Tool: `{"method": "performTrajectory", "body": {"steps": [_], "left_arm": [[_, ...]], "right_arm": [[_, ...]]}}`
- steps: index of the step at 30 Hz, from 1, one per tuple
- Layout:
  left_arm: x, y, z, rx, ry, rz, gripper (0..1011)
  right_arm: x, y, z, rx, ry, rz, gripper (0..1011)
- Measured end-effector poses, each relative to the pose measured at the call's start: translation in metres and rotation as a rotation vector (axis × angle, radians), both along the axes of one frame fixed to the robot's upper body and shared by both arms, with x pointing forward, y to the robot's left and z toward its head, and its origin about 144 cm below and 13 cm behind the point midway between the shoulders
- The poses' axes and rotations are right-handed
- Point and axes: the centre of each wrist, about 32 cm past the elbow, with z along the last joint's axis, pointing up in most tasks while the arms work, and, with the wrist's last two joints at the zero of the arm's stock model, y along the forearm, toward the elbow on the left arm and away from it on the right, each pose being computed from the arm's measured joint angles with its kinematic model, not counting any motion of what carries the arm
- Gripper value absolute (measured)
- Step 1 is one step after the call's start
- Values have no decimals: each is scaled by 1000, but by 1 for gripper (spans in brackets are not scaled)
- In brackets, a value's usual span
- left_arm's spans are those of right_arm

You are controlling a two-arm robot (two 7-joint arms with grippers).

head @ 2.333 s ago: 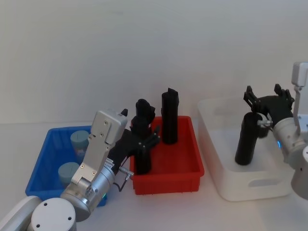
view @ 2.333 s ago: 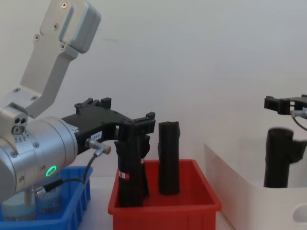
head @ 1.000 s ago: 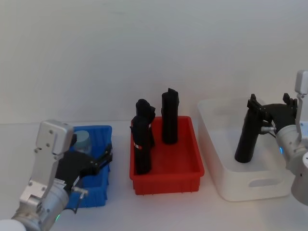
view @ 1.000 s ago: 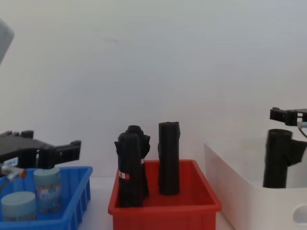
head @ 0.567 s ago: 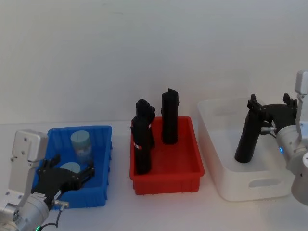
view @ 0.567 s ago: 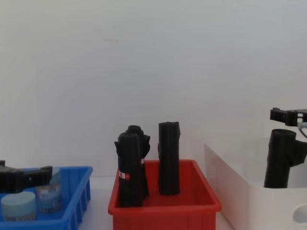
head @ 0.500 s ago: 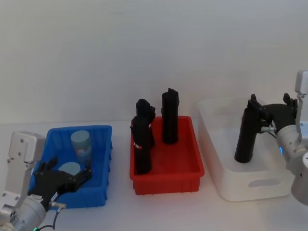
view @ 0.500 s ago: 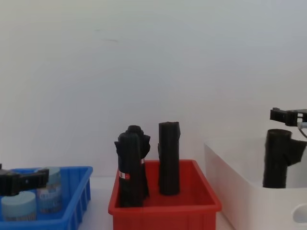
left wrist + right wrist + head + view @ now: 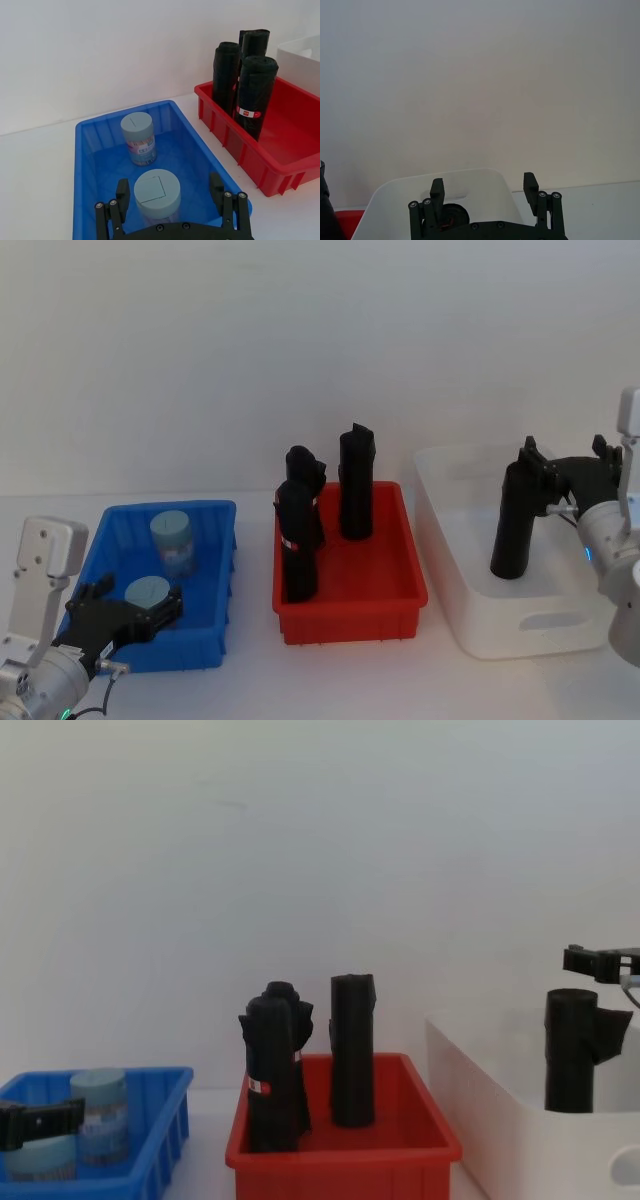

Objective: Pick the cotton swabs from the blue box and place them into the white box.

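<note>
Two swab tubs [image 9: 138,137] stand upright in the blue box [image 9: 190,655]. They are clear cylinders with grey-blue round lids, pale sticks inside and a label band. The near tub [image 9: 148,595] stands by the box's front wall. The far tub [image 9: 173,543] stands behind it, apart, closer to the back wall. The blue box sits toward the left edge of the table [image 9: 350,680].

Your left gripper [image 9: 169,187] is at the front of the blue box. Its fingers [image 9: 40,1120] are spread wide, one on each side of the near tub, and neither touches it. It holds nothing.

The red box [image 9: 350,625] sits mid-table, just beside the blue box. Three black rolls [image 9: 255,95] stand upright in it, two close together on its left side and one at the back.

The white box [image 9: 520,625] sits toward the table's right edge and holds a fourth roll [image 9: 512,525], standing nearly upright. Your right gripper [image 9: 563,455] hangs over the white box just above that roll's top, fingers wide apart and empty.

The red box with its tall rolls lies between the blue box and the white box.
</note>
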Motion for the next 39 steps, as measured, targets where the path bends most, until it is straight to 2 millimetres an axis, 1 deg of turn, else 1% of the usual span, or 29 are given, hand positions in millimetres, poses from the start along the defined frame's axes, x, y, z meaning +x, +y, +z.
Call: {"method": "performTrajectory", "body": {"steps": [10, 20, 28, 39], "left_arm": [[16, 5, -9, 6, 21, -32, 1004], [29, 9, -16, 16, 31, -54, 1003], [33, 12, -16, 37, 38, -57, 1003], [33, 17, -14, 64, 51, -49, 1004]], "right_arm": [[0, 0, 0, 0, 0, 0, 1002], [0, 0, 0, 0, 0, 0, 1002], [0, 0, 0, 0, 0, 0, 1002], [0, 0, 0, 0, 0, 0, 1002]]}}
